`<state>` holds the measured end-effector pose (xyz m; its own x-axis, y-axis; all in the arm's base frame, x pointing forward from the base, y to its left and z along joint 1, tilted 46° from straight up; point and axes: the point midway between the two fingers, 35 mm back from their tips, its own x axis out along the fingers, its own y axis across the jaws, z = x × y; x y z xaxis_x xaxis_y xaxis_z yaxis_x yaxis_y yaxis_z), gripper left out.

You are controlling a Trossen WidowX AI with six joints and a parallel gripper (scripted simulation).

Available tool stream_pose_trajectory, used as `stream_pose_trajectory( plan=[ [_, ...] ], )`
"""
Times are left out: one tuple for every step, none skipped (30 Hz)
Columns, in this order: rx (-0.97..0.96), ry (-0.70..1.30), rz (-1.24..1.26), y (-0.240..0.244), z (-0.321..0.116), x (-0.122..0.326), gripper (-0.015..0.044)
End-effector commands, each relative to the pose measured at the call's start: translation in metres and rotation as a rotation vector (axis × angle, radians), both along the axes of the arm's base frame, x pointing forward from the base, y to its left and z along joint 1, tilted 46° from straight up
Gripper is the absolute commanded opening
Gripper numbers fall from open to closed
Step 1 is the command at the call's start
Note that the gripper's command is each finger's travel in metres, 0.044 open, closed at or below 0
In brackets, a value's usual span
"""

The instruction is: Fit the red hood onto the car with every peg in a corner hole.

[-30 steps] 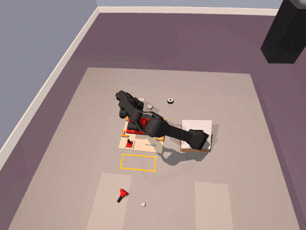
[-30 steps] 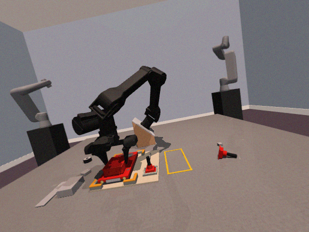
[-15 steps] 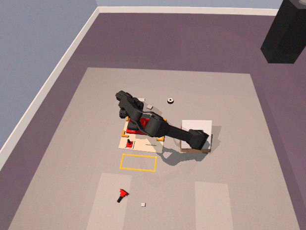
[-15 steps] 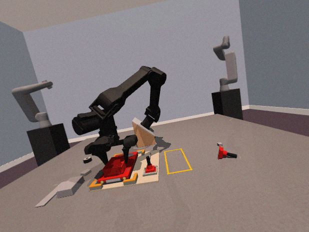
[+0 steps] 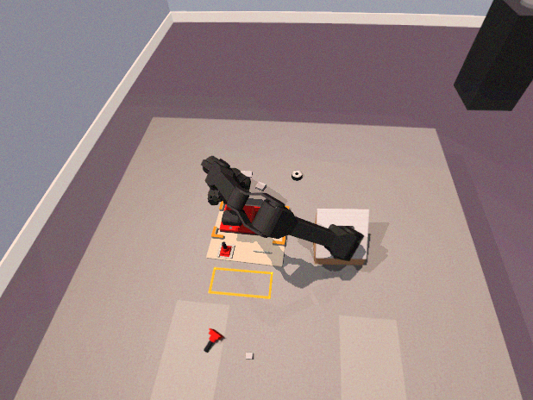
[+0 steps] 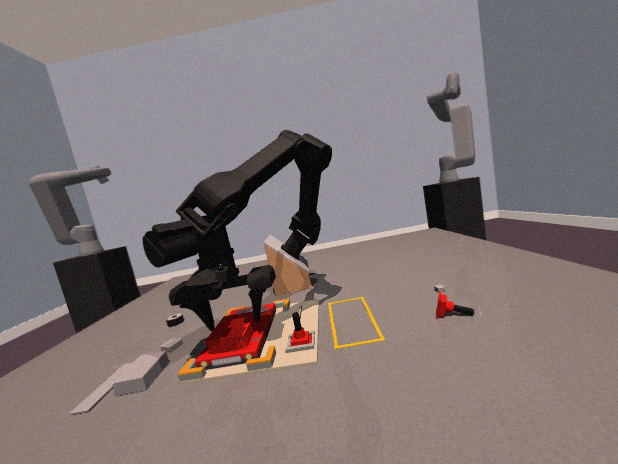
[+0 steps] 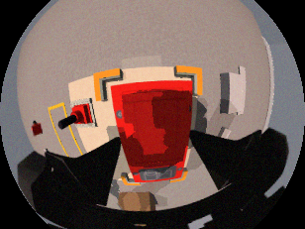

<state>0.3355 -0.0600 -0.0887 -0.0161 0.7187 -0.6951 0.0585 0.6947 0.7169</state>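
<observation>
The red hood (image 6: 231, 334) (image 7: 170, 125) lies over the middle of the red chassis (image 6: 264, 338) (image 7: 149, 86) and looks level and low on the deck. The chassis sits between the orange corner brackets of the jig (image 6: 261, 361) (image 7: 198, 79). The engine block, pegs and corner holes are hidden under the hood, so the fit at each corner cannot be seen. My gripper (image 6: 234, 325) (image 7: 155, 138) is open, with one finger beside each long side of the hood, fingertips low near the deck. In the top view the arm covers part of the car.
A red base with a black lever (image 5: 225, 250) (image 6: 301, 337) stands on the board beside the car. Beyond are a yellow outline (image 5: 241, 270) (image 6: 360, 343) and a red piece with black handle (image 5: 214, 335) (image 6: 443, 305). Grey blocks (image 6: 140, 375), a wheel (image 5: 297, 175) and a white-topped wedge (image 5: 341, 217) stand around.
</observation>
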Motion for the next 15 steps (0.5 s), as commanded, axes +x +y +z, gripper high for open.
stream_pose_trajectory(
  plan=[
    [-0.012, -0.019, -0.011, -0.028, 0.023, 0.004, 0.044],
    [-0.013, -0.019, -0.012, -0.036, 0.031, 0.003, 0.044],
    [-0.012, -0.019, -0.012, -0.043, 0.038, 0.002, 0.044],
    [-0.012, -0.02, -0.013, -0.047, 0.043, 0.002, 0.044],
    [-0.012, -0.02, -0.013, -0.049, 0.044, 0.001, 0.044],
    [-0.012, -0.02, -0.013, -0.049, 0.044, 0.001, 0.044],
    [-0.012, -0.02, -0.013, -0.049, 0.044, 0.001, 0.044],
    [-0.012, -0.02, -0.013, -0.049, 0.044, 0.001, 0.044],
    [-0.012, -0.02, -0.013, -0.049, 0.044, 0.001, 0.044],
    [-0.012, -0.02, -0.013, -0.049, 0.044, 0.001, 0.044],
    [-0.012, -0.02, -0.013, -0.049, 0.044, 0.001, 0.044],
    [-0.012, -0.02, -0.013, -0.049, 0.044, 0.001, 0.044],
    [-0.012, -0.02, -0.013, -0.049, 0.044, 0.001, 0.044],
    [-0.012, -0.02, -0.013, -0.049, 0.044, 0.001, 0.044],
    [-0.012, -0.02, -0.013, -0.049, 0.044, 0.001, 0.044]
  ],
)
